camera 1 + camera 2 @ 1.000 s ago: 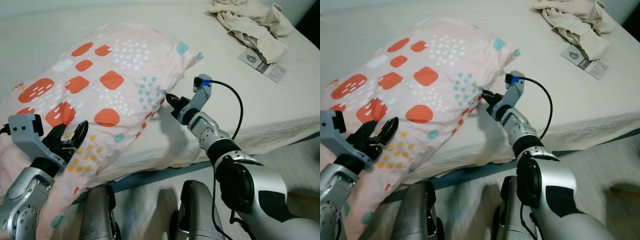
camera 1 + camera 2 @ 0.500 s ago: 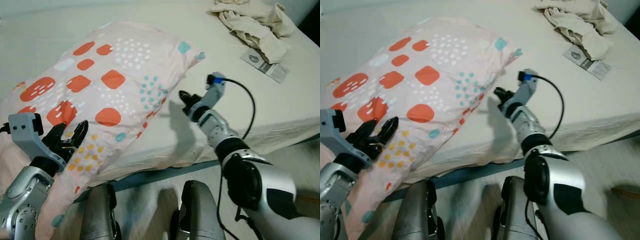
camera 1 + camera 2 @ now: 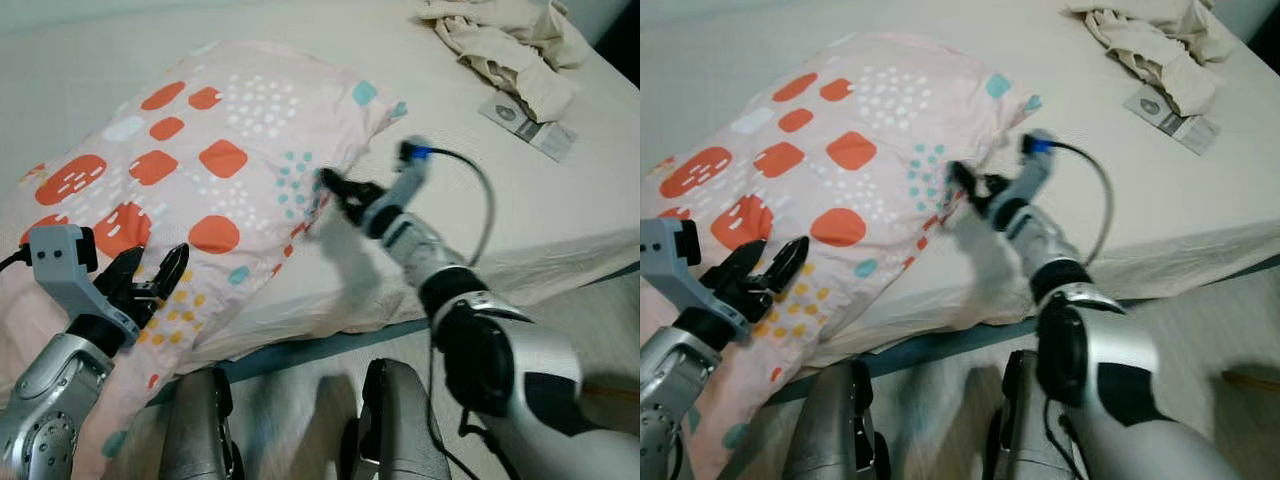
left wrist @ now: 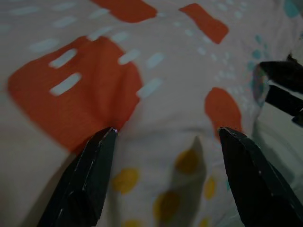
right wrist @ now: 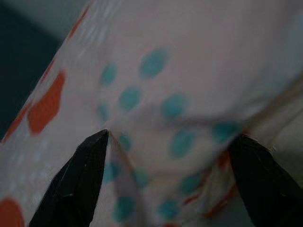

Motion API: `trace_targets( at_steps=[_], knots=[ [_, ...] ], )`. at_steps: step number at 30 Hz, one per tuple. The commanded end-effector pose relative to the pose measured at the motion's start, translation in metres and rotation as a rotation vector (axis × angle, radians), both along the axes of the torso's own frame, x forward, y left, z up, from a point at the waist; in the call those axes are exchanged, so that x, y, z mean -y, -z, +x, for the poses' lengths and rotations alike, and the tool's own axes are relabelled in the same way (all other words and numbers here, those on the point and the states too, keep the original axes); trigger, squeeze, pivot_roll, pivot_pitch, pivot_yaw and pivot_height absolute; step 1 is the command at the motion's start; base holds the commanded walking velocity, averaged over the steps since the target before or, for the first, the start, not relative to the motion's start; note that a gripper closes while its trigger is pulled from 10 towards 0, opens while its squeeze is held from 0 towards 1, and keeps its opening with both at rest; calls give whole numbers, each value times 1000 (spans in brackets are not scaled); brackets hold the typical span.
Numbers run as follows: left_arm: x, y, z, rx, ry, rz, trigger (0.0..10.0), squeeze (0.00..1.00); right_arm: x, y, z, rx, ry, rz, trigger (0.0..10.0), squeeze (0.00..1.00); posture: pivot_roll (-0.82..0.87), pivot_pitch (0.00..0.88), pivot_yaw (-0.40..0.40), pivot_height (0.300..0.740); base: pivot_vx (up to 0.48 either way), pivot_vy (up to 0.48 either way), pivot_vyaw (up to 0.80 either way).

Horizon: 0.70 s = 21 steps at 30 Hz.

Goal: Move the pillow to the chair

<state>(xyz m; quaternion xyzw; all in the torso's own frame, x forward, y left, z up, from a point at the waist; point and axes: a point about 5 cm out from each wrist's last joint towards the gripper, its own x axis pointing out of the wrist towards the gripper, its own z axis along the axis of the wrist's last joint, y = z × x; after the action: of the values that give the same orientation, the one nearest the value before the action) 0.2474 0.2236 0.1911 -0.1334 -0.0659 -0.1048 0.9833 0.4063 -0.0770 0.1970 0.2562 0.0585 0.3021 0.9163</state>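
Head views, pillow: the pillow [image 3: 200, 190] is lying on the bed [image 3: 560, 210], a pale pink one with orange blocks, white dashes, teal and yellow dots, its near end hanging over the bed's front edge toward the robot's left.
Head views, left gripper: the left gripper [image 3: 155, 280] is hovering at the pillow's near, lower part, its jaws spread apart and holding nothing.
Head views, right gripper: the right gripper [image 3: 338, 190] is reaching across the sheet to the pillow's right edge, by the teal dots; it is blurring with motion, and its tips are sitting right at the fabric. A black cable [image 3: 480, 200] is looping from the wrist.
Head views, rest: crumpled beige cloth [image 3: 500, 45] is lying at the far right of the bed, with a small printed packet [image 3: 528, 125] just beside it. The robot's own legs [image 3: 300, 430] are showing at the bottom, against the bed frame.
Left wrist view: the two black fingers [image 4: 87, 182] are standing wide apart over the pillow's orange patch and yellow dots, nothing between them; the other gripper's dark tips are showing at the pillow's far edge.
Right wrist view: the black fingers [image 5: 78, 179] are spread wide, with teal-dotted pillow fabric lying between them, not pinched.
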Motion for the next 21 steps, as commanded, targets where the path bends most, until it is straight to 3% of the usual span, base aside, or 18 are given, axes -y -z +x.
trace_targets(
  at_steps=[1, 5, 10, 11, 13, 14, 21],
  knots=[
    [0, 4, -4, -32, -2, 12, 10000, 0, -11, 11, -6, -33, -74, -45, 10000, 1000, 267, 382, -92, 566, 0, 0, 0],
    [-1, 5, -7, -36, -11, 19, 10000, 0, -24, 17, -9, -54, -98, -68, 10000, 1000, 270, 380, -97, 566, 0, 0, 0],
    [-2, 6, -8, -41, -15, 24, 10000, 0, -25, 18, -9, -58, -78, -88, 10000, 1000, 271, 382, -98, 566, 0, 0, 0],
    [-2, 6, -8, -44, -16, 26, 10000, 0, -24, 18, -9, -62, -72, -89, 10000, 24, 270, 382, -98, 566, 0, 0, 0],
    [-3, 7, -8, -45, -17, 26, 10000, 0, -23, 18, -8, -66, -60, -90, 9647, 0, 269, 382, -97, 566, 0, 0, 0],
    [-3, 7, -8, -47, -17, 27, 10000, 0, -20, 19, -8, -73, -42, -86, 0, 0, 268, 382, -95, 566, 0, 0, 0],
    [-3, 7, -6, -47, -20, 28, 10000, 0, -8, 18, -4, -74, 30, -92, 0, 0, 266, 379, -87, 566, 0, 0, 0]
  ],
)
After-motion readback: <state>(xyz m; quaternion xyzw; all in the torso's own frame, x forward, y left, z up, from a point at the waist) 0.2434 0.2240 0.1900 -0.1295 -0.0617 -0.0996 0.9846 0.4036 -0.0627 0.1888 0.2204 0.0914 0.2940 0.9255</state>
